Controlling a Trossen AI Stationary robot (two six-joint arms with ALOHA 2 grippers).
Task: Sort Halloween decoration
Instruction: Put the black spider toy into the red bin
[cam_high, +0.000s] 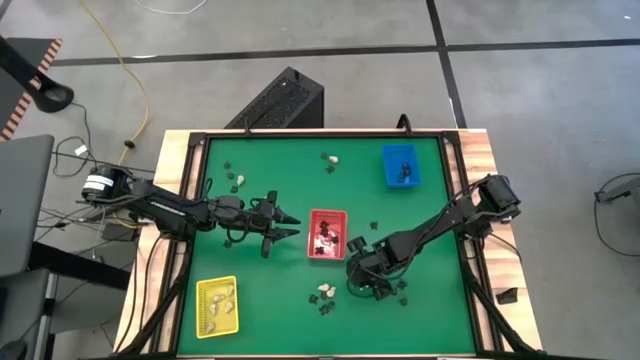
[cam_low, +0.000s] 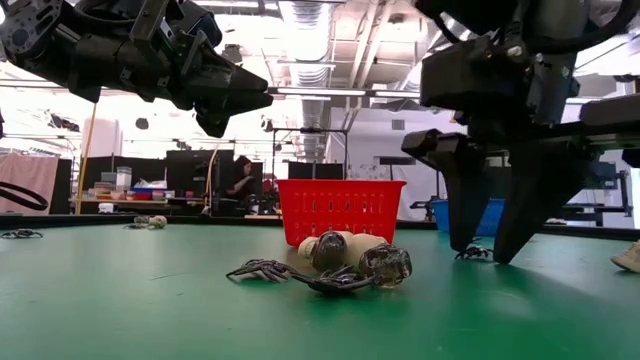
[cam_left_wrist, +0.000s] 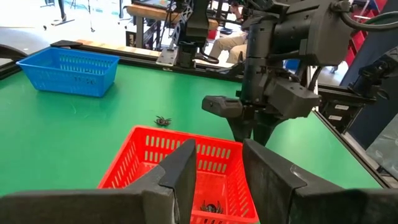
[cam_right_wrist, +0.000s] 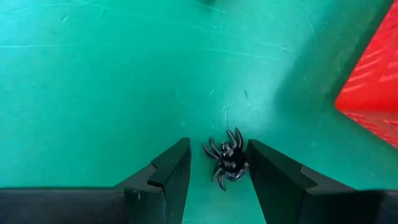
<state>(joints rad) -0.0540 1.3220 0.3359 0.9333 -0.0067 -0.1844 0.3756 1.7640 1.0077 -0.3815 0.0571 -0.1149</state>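
Note:
A black spider decoration (cam_right_wrist: 227, 163) lies flat on the green mat. My right gripper (cam_right_wrist: 219, 171) points down at it, open, with one finger on each side; in the high view it is right of the red tray (cam_high: 365, 275). My left gripper (cam_left_wrist: 217, 177) is open and empty. It hovers at the red tray's left wall (cam_left_wrist: 186, 146), above the table (cam_high: 285, 228). More black spiders (cam_left_wrist: 211, 207) lie inside the red tray. A cluster of cream lumps and a black piece (cam_low: 340, 265) rests on the mat near the table's near edge. My right gripper stands over the black spider from above, fingers pointing down. The spider's legs (cam_right_wrist: 244, 167) reach right up to the inner face of one finger (cam_right_wrist: 267, 180). Whether they touch, I cannot tell. The spider lies on the mat.
The yellow tray (cam_high: 217, 305) holds cream pieces near the near-left corner. The blue tray (cam_high: 400, 165) sits at the far right. Loose cream and black pieces lie scattered (cam_high: 235, 182) (cam_high: 330, 158) (cam_high: 323, 293). A raised frame edges the table (cam_high: 320, 132).

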